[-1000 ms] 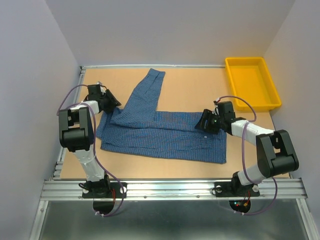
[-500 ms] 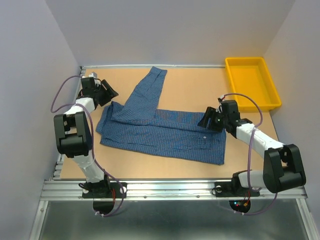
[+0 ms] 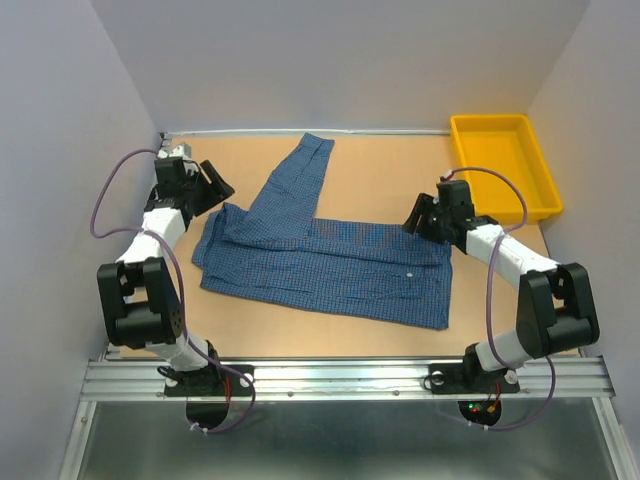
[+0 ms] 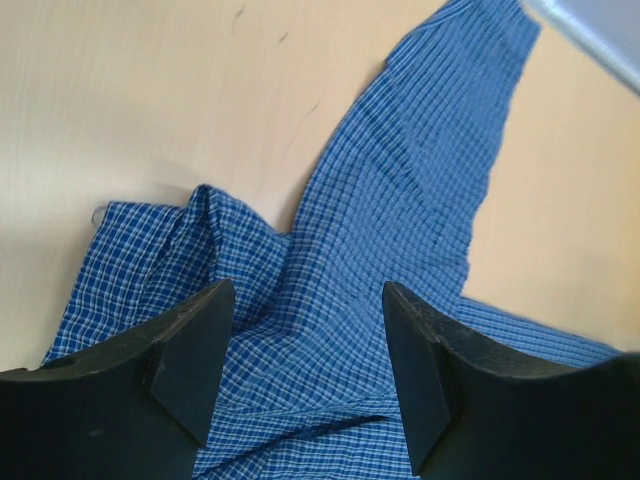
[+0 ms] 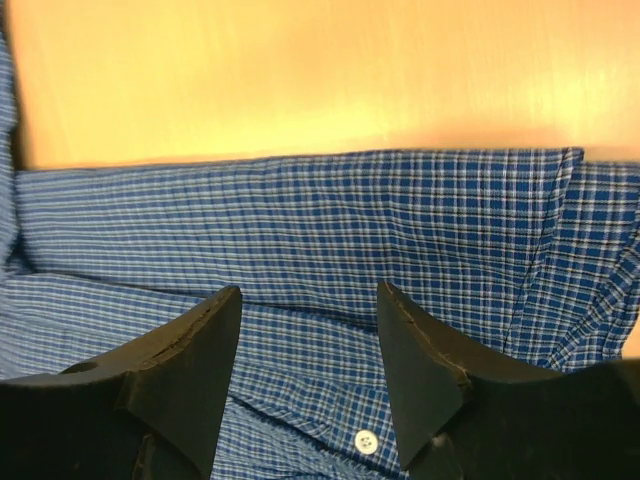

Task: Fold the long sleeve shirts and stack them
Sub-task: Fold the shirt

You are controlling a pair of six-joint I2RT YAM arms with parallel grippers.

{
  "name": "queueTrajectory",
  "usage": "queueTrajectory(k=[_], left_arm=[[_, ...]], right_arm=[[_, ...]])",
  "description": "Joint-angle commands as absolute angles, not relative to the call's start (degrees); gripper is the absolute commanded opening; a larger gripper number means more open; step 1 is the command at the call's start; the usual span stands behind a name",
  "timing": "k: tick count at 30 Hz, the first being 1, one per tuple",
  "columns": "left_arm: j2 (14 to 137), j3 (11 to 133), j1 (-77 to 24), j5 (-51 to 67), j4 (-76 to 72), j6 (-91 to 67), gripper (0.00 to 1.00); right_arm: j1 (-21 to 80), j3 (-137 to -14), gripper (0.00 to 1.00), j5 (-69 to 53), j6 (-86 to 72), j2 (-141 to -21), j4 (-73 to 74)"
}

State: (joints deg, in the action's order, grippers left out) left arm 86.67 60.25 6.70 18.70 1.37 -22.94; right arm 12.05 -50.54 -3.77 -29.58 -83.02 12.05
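Seemingly, the shirt (image 3: 330, 268) is spread as a long band across the middle of the table (image 3: 385, 180) so that each end can be reached by one arm. Its body is doubled over on itself, while one sleeve (image 3: 295, 180) points out toward the far edge, which suggests that folding is only partly done. The bin (image 3: 503, 165) is set at the far right corner, well apart from the cloth, and is judged to be meant for the stack. The left gripper (image 3: 212, 190) is held just beside the bunched left end, near where the sleeve begins, with its jaws apart and nothing between them; cloth is seen only below them. The right gripper (image 3: 418, 218) is poised at the far edge of the right end, likewise parted and empty, with a button (image 5: 366, 440) seen beneath it. The left arm is stretched along the left edge toward the far corner, its wrist turned inward; the right arm is bent at the elbow and reached inward, its wrist tipped down at the cloth
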Motion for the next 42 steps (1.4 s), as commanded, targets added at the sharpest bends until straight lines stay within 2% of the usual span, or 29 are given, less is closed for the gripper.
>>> queueTrajectory(k=[1, 11, 26, 33, 42], left_arm=[[91.13, 62.83, 6.42, 19.86, 2.2, -22.15, 0.72], [100.89, 67.76, 6.24, 19.78, 1.06, -23.55, 0.72], [105.73, 68.99, 6.24, 18.54, 0.44, -24.08, 0.72], [106.96, 68.64, 6.5, 17.84, 0.62, -24.26, 0.71], [106.61, 68.73, 8.7, 17.14, 2.81, -23.56, 0.72]], right_arm=[[11.87, -52.39, 0.61, -1.93, -30.06, -85.16, 12.39], [11.86, -44.83, 0.59, -14.21, -28.65, -84.03, 14.23], [11.95, -42.01, 0.6, -27.5, -24.7, -78.84, 23.29], [11.87, -41.05, 0.6, -28.22, -22.68, -81.56, 25.75], [11.87, -47.01, 0.6, -26.19, -21.09, -77.26, 27.51]])
